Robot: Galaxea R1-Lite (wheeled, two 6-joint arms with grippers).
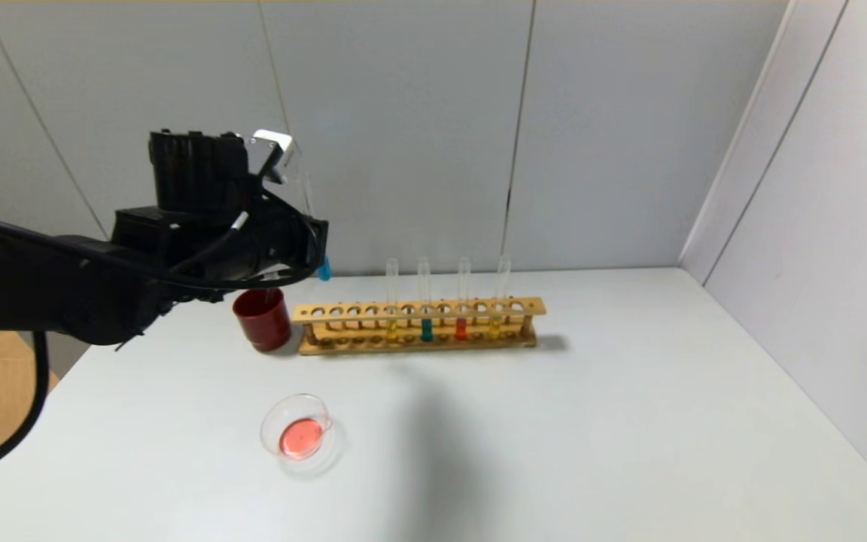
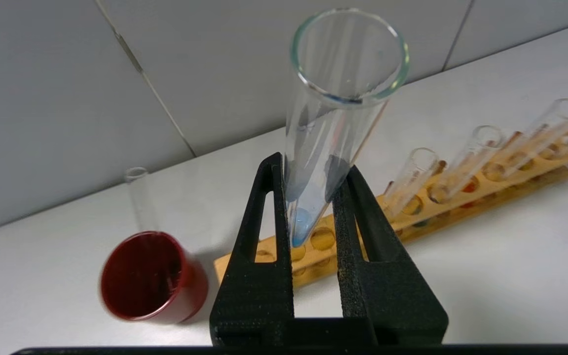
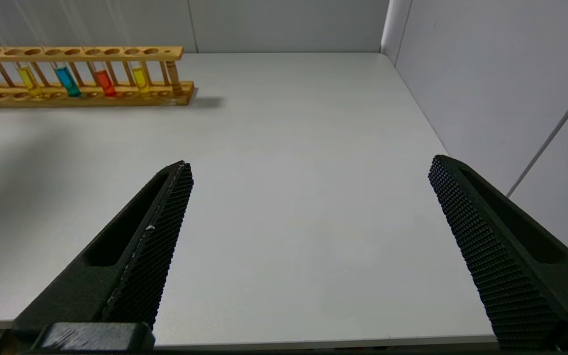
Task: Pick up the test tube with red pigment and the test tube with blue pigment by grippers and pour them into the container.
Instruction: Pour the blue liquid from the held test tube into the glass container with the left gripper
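Note:
My left gripper [image 2: 311, 170] is shut on the test tube with blue pigment [image 2: 333, 113] and holds it upright in the air above the left end of the wooden rack [image 1: 418, 310], near the dark red cup [image 1: 262, 319]. The tube's blue tip [image 1: 323, 269] shows below the gripper [image 1: 305, 226]. A tube with red liquid [image 1: 461, 324] and a second teal-blue tube [image 1: 426, 325] stand in the rack. The glass container [image 1: 266, 429] sits at the front left and holds pinkish-red liquid. My right gripper [image 3: 309, 162] is open and empty over the table's front edge.
Two yellow-liquid tubes [image 1: 392, 325] also stand in the rack. An empty clear tube [image 2: 136, 197] stands in the red cup [image 2: 148, 276]. Grey walls close the back and the right side of the white table [image 1: 629, 414].

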